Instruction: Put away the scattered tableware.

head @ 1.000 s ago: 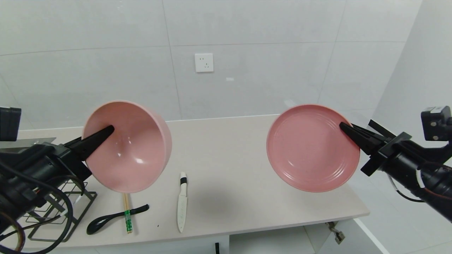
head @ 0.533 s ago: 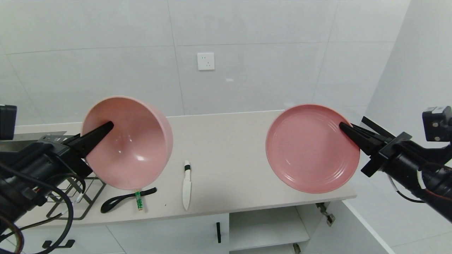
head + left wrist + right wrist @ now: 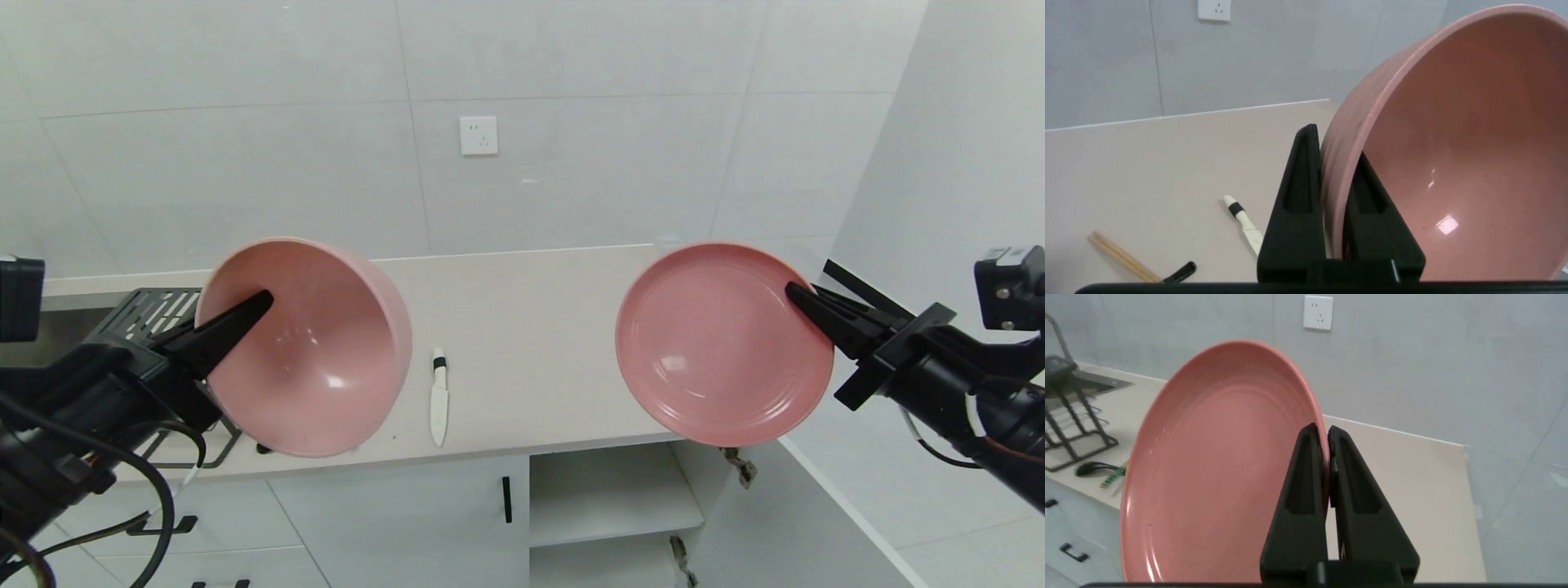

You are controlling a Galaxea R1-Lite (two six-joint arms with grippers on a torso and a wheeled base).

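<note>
A pink bowl (image 3: 318,359) hangs tilted on its side above the counter's left front, and my left gripper (image 3: 263,297) is shut on its rim (image 3: 1333,175). A pink plate (image 3: 718,343) stands almost on edge over the counter's right end, with my right gripper (image 3: 792,290) shut on its rim (image 3: 1325,449). A white knife (image 3: 439,398) lies on the counter (image 3: 531,318) between them. Chopsticks (image 3: 1123,257) and a black spoon (image 3: 1094,467) lie near the front left, behind the bowl in the head view.
A black wire rack (image 3: 147,314) stands at the counter's left end. Below the counter, a cabinet compartment (image 3: 608,498) stands open with its door (image 3: 784,523) swung out to the right. A tiled wall with a socket (image 3: 478,135) is behind.
The head view has pulled back from the counter, bringing the cabinet below into sight. Both grippers keep the bowl and the plate in the same hold.
</note>
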